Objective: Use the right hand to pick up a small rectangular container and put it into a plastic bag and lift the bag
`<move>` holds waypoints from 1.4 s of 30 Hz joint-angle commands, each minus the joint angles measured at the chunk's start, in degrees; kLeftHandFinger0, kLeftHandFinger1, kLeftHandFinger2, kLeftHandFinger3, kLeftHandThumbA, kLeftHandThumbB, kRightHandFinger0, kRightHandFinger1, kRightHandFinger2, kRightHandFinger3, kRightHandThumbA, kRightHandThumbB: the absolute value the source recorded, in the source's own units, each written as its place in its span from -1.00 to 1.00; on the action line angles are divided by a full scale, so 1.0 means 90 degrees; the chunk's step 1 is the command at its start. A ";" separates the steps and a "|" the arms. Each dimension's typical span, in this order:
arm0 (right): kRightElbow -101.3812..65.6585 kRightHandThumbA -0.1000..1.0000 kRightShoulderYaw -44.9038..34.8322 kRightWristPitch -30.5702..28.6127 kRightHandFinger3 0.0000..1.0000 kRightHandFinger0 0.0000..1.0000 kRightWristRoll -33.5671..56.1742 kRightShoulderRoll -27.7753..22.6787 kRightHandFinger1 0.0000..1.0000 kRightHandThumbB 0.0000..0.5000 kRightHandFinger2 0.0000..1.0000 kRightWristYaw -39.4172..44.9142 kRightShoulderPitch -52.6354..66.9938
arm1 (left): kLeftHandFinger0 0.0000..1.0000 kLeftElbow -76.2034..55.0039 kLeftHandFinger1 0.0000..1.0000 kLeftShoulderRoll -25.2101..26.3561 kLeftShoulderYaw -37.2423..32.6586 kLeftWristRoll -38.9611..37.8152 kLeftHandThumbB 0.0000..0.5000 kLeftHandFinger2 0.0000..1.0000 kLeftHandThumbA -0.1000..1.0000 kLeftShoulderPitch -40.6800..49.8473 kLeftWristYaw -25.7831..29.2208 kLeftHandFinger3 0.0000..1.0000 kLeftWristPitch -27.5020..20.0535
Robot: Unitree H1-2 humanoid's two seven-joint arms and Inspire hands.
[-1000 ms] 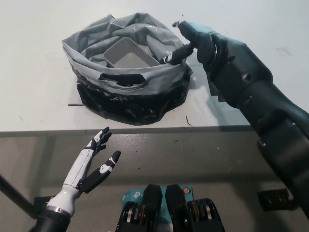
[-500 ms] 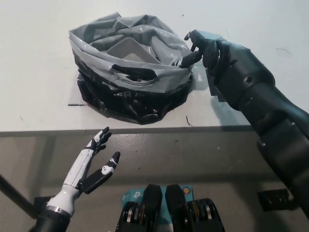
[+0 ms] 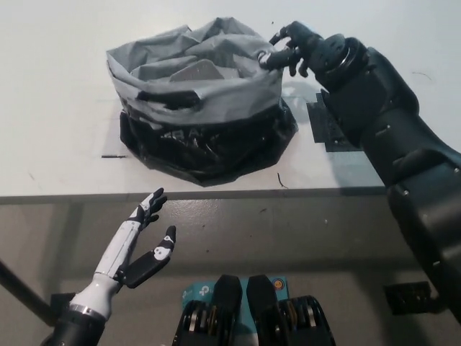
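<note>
This looks like a lab or test room, not a home. There is a plain white table with small dark marks and scratches on it. A patch of dark tape is stuck near its right side. Past the table's near edge is a bare grey-brown floor. Only a crumpled grey and black plastic bag sits on the table, near its middle.

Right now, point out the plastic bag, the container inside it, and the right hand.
plastic bag [image 3: 209, 97]: head view, grey front wall.
container [image 3: 196, 72]: head view, visible grey corner inside the bag.
right hand [image 3: 299, 47]: head view, middle of the hand at the bag's rim.
</note>
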 commanded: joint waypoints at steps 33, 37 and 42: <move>-0.1226 -0.21 -0.6743 0.0977 0.13 -1.00 0.5629 0.0564 -0.54 -0.26 0.42 -0.0550 -0.1673 | 1.00 -0.0095 1.00 0.0121 0.0057 -0.0116 -0.33 1.00 -0.08 -0.0145 -0.0158 1.00 -0.0192; -0.1587 -0.23 -0.6909 0.1120 0.29 -1.00 0.5776 0.0640 -0.50 -0.29 0.44 -0.0729 -0.2042 | 1.00 -0.0100 1.00 0.0110 0.0070 -0.0111 -0.32 1.00 -0.09 -0.0172 -0.0138 1.00 -0.0158; -0.1856 -0.21 -0.6937 0.1182 0.15 -1.00 0.5851 0.0630 -0.55 -0.30 0.26 -0.0839 -0.2427 | 1.00 -0.0125 1.00 0.0096 0.0072 -0.0123 -0.31 1.00 -0.12 -0.0218 -0.0143 1.00 -0.0122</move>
